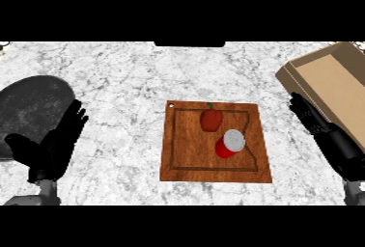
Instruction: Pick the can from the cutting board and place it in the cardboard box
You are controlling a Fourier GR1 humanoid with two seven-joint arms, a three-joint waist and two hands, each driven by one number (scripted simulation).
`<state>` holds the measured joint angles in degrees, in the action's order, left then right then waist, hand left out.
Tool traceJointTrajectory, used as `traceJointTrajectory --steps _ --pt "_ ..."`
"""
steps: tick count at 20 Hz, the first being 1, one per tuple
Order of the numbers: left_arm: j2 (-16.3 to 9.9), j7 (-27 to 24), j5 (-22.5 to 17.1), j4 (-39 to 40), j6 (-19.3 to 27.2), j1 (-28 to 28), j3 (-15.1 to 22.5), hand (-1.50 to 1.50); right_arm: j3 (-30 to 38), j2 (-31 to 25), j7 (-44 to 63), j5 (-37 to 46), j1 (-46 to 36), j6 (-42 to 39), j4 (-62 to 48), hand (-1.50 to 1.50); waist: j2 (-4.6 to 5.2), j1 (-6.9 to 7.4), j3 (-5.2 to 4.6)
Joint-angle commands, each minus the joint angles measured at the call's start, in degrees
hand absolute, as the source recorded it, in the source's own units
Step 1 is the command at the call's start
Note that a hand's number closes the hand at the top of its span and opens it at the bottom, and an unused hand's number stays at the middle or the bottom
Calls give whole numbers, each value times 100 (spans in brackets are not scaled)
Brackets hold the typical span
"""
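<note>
While both hands hang open and empty | can point(230, 143) lies left of right hand point(321, 129), nearer it than left hand point(57, 142)

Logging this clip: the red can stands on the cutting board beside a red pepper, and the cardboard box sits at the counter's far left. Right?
Not quite. The head view shows the cardboard box at the far right. The can and pepper are on the cutting board as stated.
</note>
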<state>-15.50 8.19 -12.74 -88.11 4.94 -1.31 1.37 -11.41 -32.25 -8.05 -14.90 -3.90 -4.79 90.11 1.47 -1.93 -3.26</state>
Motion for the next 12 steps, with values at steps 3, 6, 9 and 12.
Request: traceJointTrajectory --steps 3,6,9,12 --pt "-467 -521 500 -53 -352 -389 144 0 780 -341 479 -180 -262 534 1000 -150 -222 -111 304" --pt "-1034 -918 980 -494 -673 -679 312 0 1472 -339 676 -336 -1064 1137 1425 -150 -320 -109 297" --pt "-940 -812 925 -375 -838 -1040 429 0 1278 -1172 1576 767 -549 1320 1536 -150 -184 -26 312" --pt "-744 -1062 1059 -148 -923 -1056 517 0 1277 -1048 1127 1191 -47 1232 1962 -150 -156 106 324"
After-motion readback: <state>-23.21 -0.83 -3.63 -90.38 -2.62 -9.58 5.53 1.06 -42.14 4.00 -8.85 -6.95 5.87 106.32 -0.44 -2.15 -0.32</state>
